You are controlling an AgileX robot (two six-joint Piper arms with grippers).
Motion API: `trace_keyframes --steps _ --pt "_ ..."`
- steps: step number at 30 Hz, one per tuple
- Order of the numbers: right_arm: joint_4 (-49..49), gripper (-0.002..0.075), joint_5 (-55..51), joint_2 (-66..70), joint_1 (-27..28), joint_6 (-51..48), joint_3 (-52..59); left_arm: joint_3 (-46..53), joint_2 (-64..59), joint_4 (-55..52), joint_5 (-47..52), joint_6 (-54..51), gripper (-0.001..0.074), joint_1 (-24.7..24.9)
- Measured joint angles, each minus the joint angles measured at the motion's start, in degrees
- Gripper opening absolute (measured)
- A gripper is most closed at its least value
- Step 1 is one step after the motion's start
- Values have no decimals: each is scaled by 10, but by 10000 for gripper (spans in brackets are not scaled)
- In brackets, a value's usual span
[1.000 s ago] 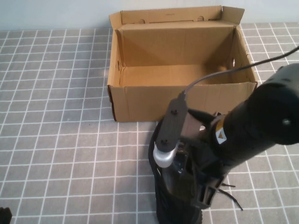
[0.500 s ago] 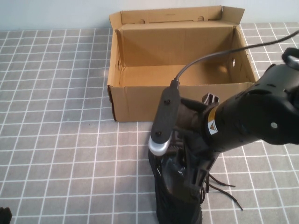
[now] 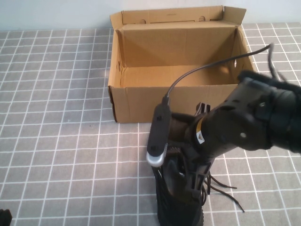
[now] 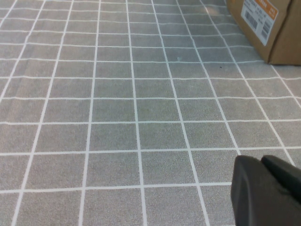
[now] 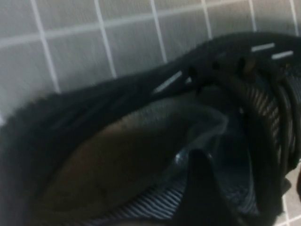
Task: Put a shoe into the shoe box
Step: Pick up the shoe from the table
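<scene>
The black sneaker [image 3: 178, 197] lies on the counter [image 3: 61, 141] near the open shoe box [image 3: 181, 70]. The right end effector [image 3: 190, 181], spread, reaches into its collar; a shallow bite could slip. The left end effector [image 4: 265, 193], pressed together, rests near-left.

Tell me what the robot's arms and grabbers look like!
The right arm is chunky and black, with a small yellow warning sticker. A flat black camera bar with a silvery round end sits on it, trailing a thin dark cable. The right gripper and left gripper are black too.
</scene>
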State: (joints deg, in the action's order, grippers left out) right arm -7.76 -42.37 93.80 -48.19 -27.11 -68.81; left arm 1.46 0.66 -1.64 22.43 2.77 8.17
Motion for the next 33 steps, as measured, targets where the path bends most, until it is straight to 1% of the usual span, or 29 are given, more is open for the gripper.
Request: trace_keyframes --steps 3,7,17,26,33 --pt "-25 375 1 14 0 0 0 0 0 0 0 0 -1 0" --pt "-35 375 9 29 0 0 0 0 0 0 0 0 -1 0" --pt "-93 375 23 32 0 0 -1 0 0 0 0 0 -1 0" --pt "-104 375 59 32 0 0 -1 0 0 0 0 0 -1 0" --pt "-107 375 61 45 0 0 -2 0 0 0 0 0 -1 0"
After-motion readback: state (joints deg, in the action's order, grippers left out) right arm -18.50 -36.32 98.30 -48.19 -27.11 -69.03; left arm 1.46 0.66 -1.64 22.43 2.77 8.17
